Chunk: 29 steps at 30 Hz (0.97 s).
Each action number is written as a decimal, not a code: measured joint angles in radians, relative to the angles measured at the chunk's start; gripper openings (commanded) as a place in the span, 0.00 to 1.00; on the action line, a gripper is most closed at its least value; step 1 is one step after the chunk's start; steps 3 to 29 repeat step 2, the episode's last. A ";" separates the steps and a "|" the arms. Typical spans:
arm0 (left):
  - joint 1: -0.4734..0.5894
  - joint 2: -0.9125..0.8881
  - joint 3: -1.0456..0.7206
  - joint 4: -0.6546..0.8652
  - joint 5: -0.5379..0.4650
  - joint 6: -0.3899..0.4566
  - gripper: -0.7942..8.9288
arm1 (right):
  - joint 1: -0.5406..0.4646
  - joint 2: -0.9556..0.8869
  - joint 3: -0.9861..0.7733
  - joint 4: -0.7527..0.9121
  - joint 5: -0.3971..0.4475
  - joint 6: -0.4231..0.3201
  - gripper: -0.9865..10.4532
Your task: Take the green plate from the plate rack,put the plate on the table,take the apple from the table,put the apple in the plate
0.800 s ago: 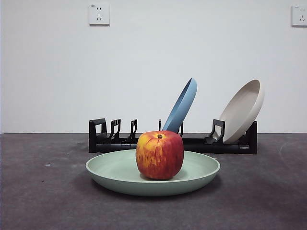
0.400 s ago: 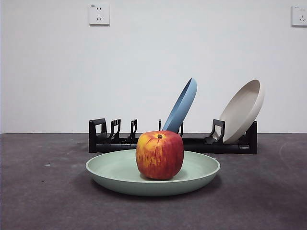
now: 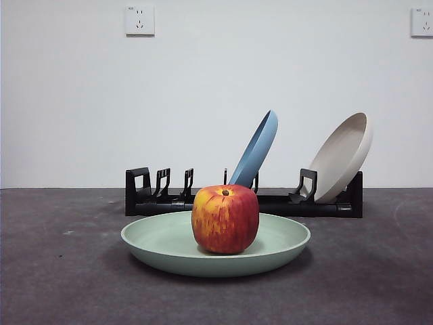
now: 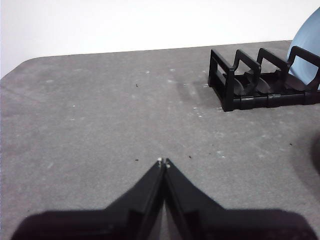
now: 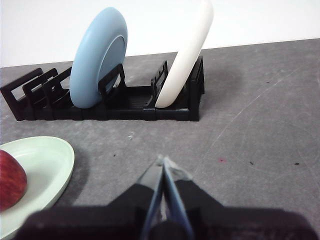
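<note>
One apple (image 3: 225,219) sits in the one green plate (image 3: 277,242) on the table (image 3: 54,271); two plates, blue plate (image 3: 256,150) and cream-white plate (image 3: 344,156), stand in the plate rack (image 3: 284,202). The left gripper (image 4: 163,162) and right gripper (image 5: 162,161) hover over bare tabletop, jaws together, holding nothing.

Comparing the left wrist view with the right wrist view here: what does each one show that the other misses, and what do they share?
Only the left wrist view shows the left tool, shut over bare table. Only the right wrist view shows the right tool, also shut, the cream-white plate leaning in the rack, and the apple sitting in the green plate. Both show the plate rack and the blue plate, though the left view catches just its edge.
</note>
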 measured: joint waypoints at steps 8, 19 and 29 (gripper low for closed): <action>0.000 0.000 0.000 0.000 0.000 0.000 0.08 | 0.000 0.000 0.000 0.000 0.000 0.000 0.09; 0.000 0.000 0.000 0.000 0.000 0.000 0.08 | 0.000 0.000 0.000 0.000 0.000 0.000 0.09; 0.000 0.000 0.000 0.000 0.000 0.000 0.08 | 0.000 0.000 0.000 0.000 0.000 0.000 0.09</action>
